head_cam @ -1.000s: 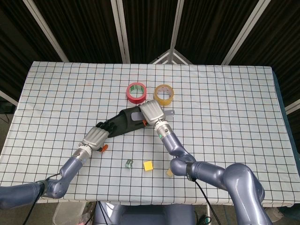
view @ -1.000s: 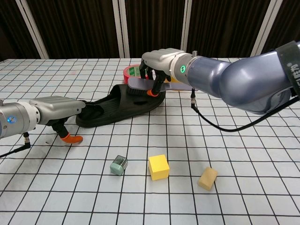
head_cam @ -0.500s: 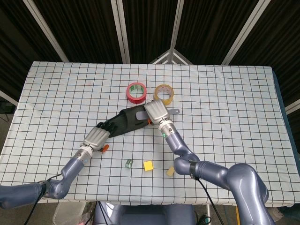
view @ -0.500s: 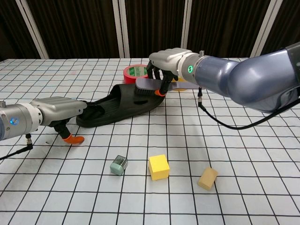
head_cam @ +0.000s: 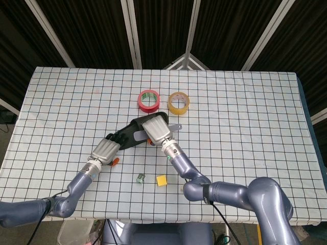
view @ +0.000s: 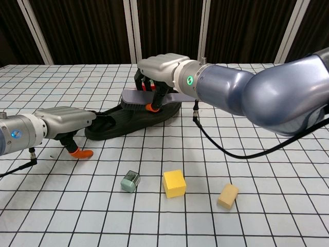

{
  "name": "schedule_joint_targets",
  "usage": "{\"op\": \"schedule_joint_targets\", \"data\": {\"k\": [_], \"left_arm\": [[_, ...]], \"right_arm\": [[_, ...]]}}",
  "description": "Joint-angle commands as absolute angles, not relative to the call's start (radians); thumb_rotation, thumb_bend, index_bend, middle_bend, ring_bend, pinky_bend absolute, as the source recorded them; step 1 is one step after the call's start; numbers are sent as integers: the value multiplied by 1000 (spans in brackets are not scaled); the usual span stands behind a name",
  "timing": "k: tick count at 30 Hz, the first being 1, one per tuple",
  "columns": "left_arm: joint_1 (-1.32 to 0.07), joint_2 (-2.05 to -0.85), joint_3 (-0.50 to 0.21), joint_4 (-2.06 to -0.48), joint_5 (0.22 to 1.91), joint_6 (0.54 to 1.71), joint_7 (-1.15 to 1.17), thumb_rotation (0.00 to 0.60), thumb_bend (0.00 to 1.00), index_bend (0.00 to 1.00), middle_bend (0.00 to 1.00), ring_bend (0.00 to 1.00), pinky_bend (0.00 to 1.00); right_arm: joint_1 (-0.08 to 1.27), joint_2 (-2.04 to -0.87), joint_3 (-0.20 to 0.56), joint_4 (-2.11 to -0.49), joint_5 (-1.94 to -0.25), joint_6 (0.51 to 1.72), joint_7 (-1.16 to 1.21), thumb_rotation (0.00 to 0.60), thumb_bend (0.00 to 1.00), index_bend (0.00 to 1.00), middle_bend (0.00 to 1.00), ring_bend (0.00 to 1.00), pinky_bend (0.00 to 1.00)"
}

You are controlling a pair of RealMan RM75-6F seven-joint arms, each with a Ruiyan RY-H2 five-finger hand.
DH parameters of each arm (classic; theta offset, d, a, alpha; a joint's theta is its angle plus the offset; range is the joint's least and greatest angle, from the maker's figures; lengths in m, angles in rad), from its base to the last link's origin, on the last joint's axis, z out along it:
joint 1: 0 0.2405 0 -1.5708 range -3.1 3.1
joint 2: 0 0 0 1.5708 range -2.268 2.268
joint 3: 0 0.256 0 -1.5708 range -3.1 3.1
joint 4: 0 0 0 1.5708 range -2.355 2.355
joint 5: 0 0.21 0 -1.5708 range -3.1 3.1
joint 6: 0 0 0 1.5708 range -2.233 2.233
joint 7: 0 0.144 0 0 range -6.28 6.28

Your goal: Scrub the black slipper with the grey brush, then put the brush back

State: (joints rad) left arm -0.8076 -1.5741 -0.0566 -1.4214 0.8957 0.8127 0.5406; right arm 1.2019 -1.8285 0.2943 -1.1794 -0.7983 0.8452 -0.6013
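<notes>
Looking down in the head view, the right hand (head_cam: 156, 129) grips the brush (head_cam: 172, 127) over the slipper (head_cam: 134, 136), while the left hand (head_cam: 104, 150) holds the slipper's near-left end; in the chest view, the brush (view: 134, 97) rests on the slipper (view: 128, 119) under the closed fingers (view: 154, 98)

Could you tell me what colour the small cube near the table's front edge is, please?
The cube is yellow, clearest in the chest view.
</notes>
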Motion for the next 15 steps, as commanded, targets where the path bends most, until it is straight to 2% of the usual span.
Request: {"op": "schedule_joint_targets", "data": {"k": [1, 15], "left_arm": [[-809, -1574, -54, -1424, 896, 814, 541, 568, 526, 37, 26, 16, 86], [-813, -1571, -46, -1425, 888, 816, 536, 571, 526, 38, 26, 16, 86]], "right_arm": [[1205, -1838, 291, -1173, -797, 849, -610, 600, 541, 685, 585, 548, 595], [1202, -1883, 281, -1041, -772, 804, -606, 600, 541, 685, 585, 549, 595]]}}
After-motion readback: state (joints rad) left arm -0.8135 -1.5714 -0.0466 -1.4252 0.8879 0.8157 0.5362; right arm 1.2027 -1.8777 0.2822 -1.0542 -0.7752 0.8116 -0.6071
